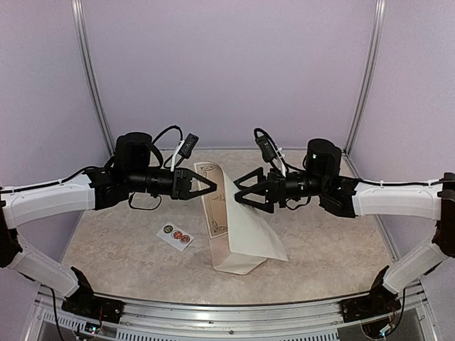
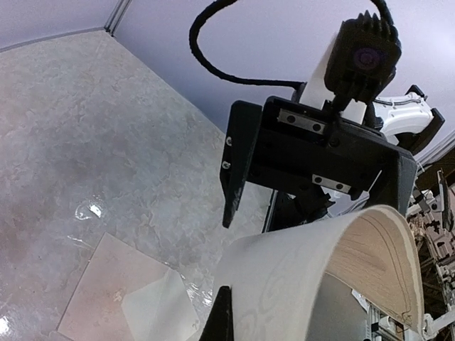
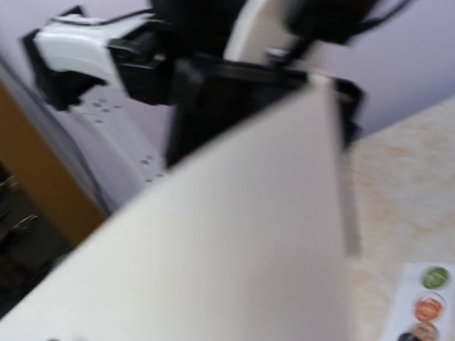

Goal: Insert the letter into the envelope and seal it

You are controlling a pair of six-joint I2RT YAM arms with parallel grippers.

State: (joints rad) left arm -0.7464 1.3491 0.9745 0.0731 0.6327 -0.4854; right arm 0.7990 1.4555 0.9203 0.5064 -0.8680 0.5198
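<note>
Letter (image 1: 215, 206) up off the table (image 1: 334, 241), caught right between the two arms. Left gripper (image 1: 212, 186) comes in from the left with jaws pinched flat together, and the wrist view shows the sheet curling away from beside its finger, so by the look of it the left arm has the letter by its left edge. Bordered face shows on the left side, plain white back slopes down to the right.

Right gripper (image 1: 238, 192) faces it from the other side, jaws spread wide, nothing in them. Its fingertips sit just beside the sheet; whether they touch the paper can't be told from above. Its own camera sees little but blurred white paper.

Now the relation that matters: the letter's long axis runs from the left gripper toward the right arm, curling over and drooping. The free edge lies straight ahead of the open right jaws, which makes the right arm the one placed to take a second hold.

Envelope (image 1: 238, 266) lies flat on the table below the letter, partly hidden under the sheet from above; the left wrist view shows it flap open, below the curled paper. So the target sits down and toward the bases from both grippers. Sticker strip (image 1: 175, 236) waits apart on the left, nearer the left arm. Nothing is in the envelope yet.
</note>
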